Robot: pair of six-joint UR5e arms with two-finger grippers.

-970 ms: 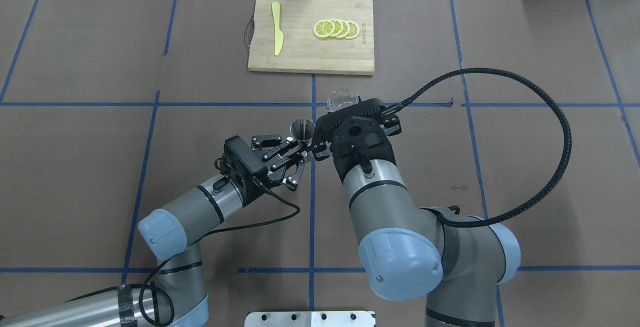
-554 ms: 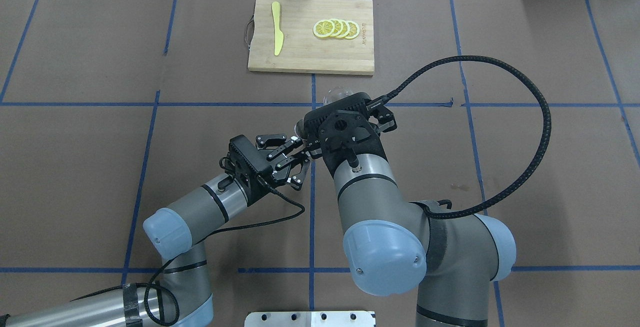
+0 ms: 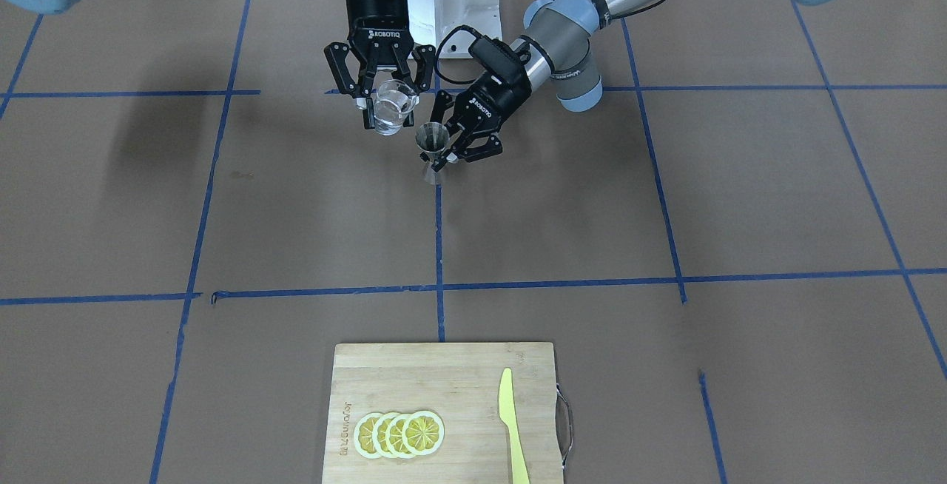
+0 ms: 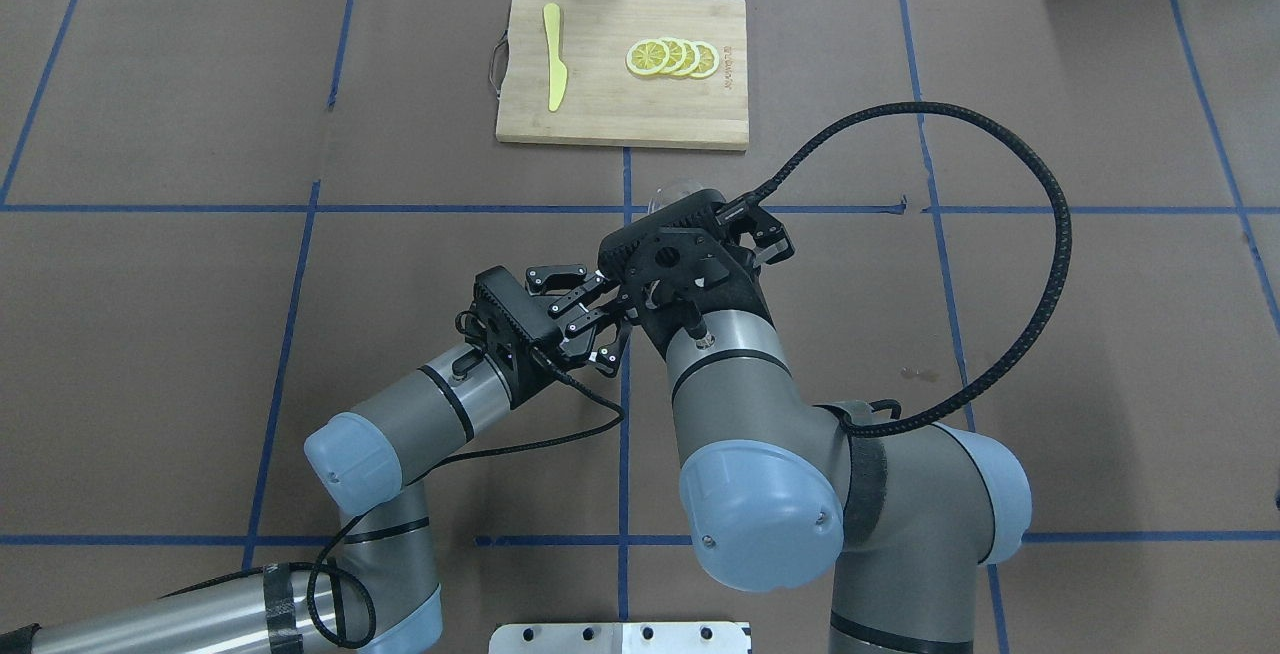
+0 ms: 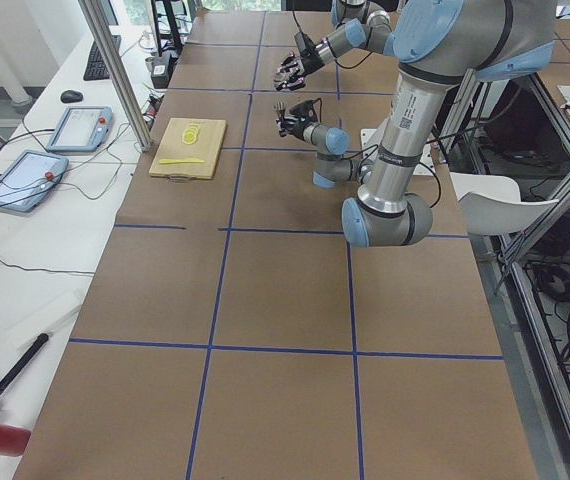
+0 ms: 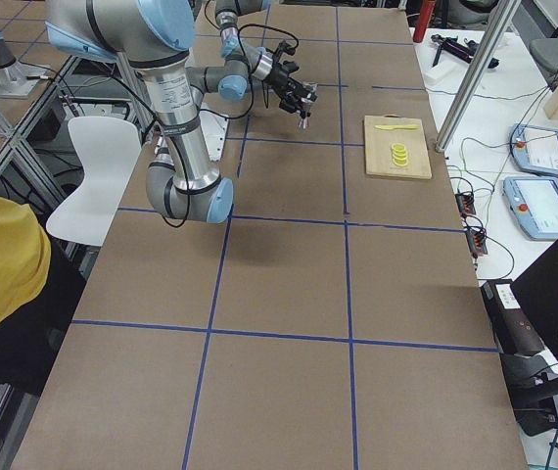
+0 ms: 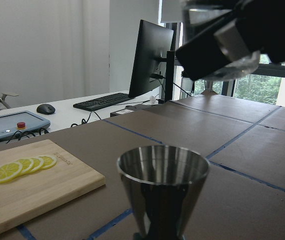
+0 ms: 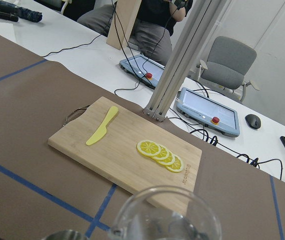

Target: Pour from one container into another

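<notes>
The right pincer (image 3: 389, 123) is closed around the clear glass cup (image 3: 393, 103), held raised just beside the metal jigger (image 3: 430, 140), which the left pincer (image 3: 443, 147) grips near its waist.

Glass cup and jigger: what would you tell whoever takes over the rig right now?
Right end effector: shut on the glass cup, held tilted in the air, above and just beside the jigger.
Left end effector: shut on the jigger, mouth up.
Done: both containers grasped and brought close together.
Left: tilt the cup further over the jigger's mouth and pour; no stream shows yet.
</notes>
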